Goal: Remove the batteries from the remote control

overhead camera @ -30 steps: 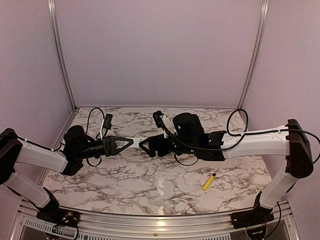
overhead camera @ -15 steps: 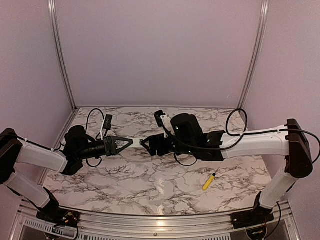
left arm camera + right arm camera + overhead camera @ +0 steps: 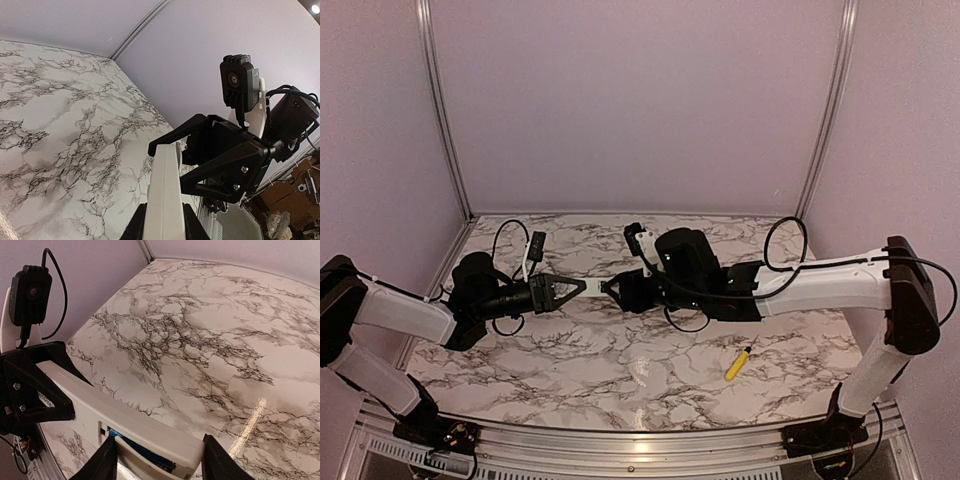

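Note:
The remote control (image 3: 597, 285) is a slim white bar held level above the table between both arms. My left gripper (image 3: 580, 286) is shut on one end of it; the left wrist view has the remote control (image 3: 165, 195) running up from between the black fingers (image 3: 136, 227). My right gripper (image 3: 612, 288) is closing its jaws around the other end. In the right wrist view, blue batteries (image 3: 140, 449) lie in the remote control's (image 3: 125, 412) open compartment, between the right gripper's (image 3: 160, 462) fingers.
A yellow-handled screwdriver (image 3: 738, 362) lies on the marble table (image 3: 620, 370) at the front right. Purple walls close in the back and sides. Cables loop from both wrists over the far part of the table.
My right arm was already at the remote's free end and its jaws have narrowed around it. The left arm and the remote have stayed where they were.

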`<action>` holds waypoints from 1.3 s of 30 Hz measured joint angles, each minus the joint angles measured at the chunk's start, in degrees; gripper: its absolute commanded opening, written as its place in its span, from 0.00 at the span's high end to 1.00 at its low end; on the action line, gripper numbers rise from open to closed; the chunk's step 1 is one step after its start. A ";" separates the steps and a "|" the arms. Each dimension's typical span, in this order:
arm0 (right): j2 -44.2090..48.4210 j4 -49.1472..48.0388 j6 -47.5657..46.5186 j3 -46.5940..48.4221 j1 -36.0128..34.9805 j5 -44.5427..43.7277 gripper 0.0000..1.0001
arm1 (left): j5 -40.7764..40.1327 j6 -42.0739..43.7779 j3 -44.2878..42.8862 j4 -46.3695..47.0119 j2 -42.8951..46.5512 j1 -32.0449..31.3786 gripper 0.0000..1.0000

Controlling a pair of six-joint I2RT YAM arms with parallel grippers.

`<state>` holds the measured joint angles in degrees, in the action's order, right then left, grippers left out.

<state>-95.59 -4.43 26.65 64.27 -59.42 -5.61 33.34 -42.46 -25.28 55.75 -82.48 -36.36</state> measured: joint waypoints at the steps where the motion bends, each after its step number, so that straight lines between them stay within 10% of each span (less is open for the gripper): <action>1: -0.04 0.13 -0.13 0.07 0.00 -0.02 0.54 | -0.02 0.11 0.00 -0.15 -0.02 0.04 1.00; 27: -0.26 2.54 -0.11 0.42 0.00 -2.47 0.65 | -2.34 2.64 -0.26 -3.26 -0.02 0.39 1.00; 39: -0.17 3.04 0.28 0.42 -0.15 -0.42 0.89 | -4.15 3.52 -0.28 -5.46 0.00 0.42 1.00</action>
<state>-95.77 -1.39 26.94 64.69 -59.57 -6.02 29.19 -38.94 -25.56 50.28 -82.48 -35.94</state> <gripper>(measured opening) 0.145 0.190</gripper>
